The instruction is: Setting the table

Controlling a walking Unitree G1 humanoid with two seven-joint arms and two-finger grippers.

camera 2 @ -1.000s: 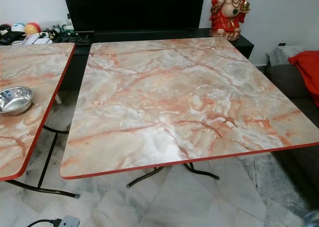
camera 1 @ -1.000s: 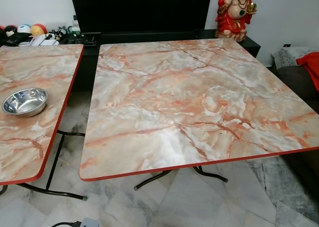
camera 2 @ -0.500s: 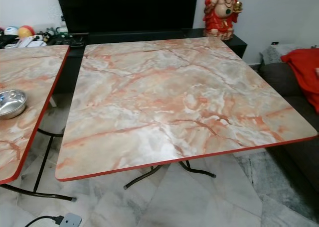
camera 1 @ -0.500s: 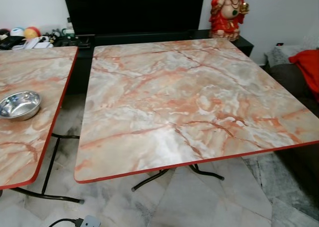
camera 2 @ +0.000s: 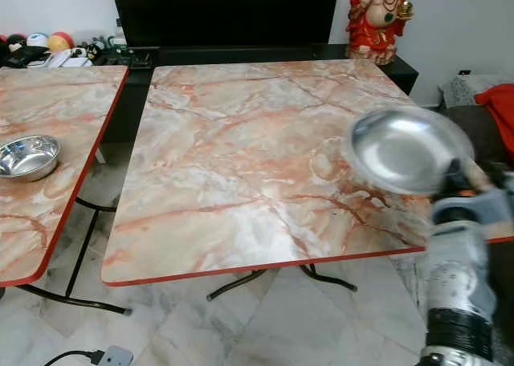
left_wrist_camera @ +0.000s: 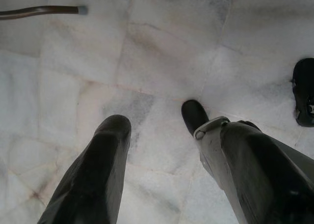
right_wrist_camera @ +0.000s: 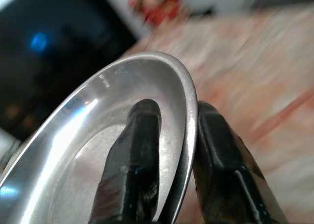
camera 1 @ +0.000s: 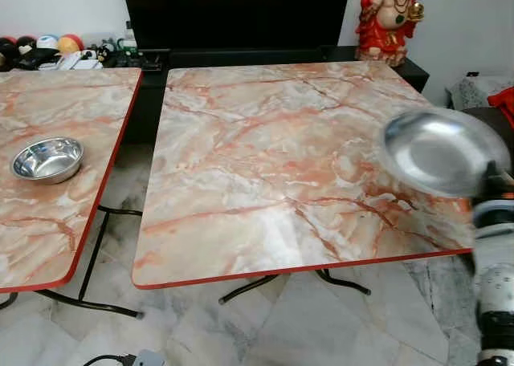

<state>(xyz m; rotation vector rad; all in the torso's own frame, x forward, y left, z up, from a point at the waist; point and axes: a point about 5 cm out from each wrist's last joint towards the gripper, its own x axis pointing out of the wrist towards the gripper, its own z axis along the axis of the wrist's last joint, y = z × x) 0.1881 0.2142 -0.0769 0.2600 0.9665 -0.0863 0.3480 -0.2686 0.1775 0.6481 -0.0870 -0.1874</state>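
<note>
Right gripper point(right_wrist_camera: 169, 150) clamped on the rim of a steel plate point(camera 2: 405, 151): one finger point(right_wrist_camera: 135, 160) inside the dish, the other under the lip. Plate held tilted in the air, over the near right corner of the big marble table point(camera 2: 241, 165), not touching it. Silver forearm rises from the lower right of the head views.

Left gripper point(left_wrist_camera: 162, 155) hangs idle, fingers spread apart, pointing down at pale floor tiles point(left_wrist_camera: 147, 62); a dark table foot lies at the edge of that view.

Handling, as judged: thin polished metal, so light and stiff, no give under the pinch. Slick surface; a rim-only hold leaves it free to pivot or slide between the pads, and motion blur in the wrist view suggests it is being swung. Rim is the only sensible place to grip; it needs a firm squeeze. Not fragile, but it would clatter and skate on the glossy top if let go tilted.

Beyond: steel bowl point(camera 1: 47, 159) sits on the second table point(camera 1: 56, 213) to the left, well apart. Red statue point(camera 1: 389, 19) and dark TV screen point(camera 1: 233, 13) behind.
</note>
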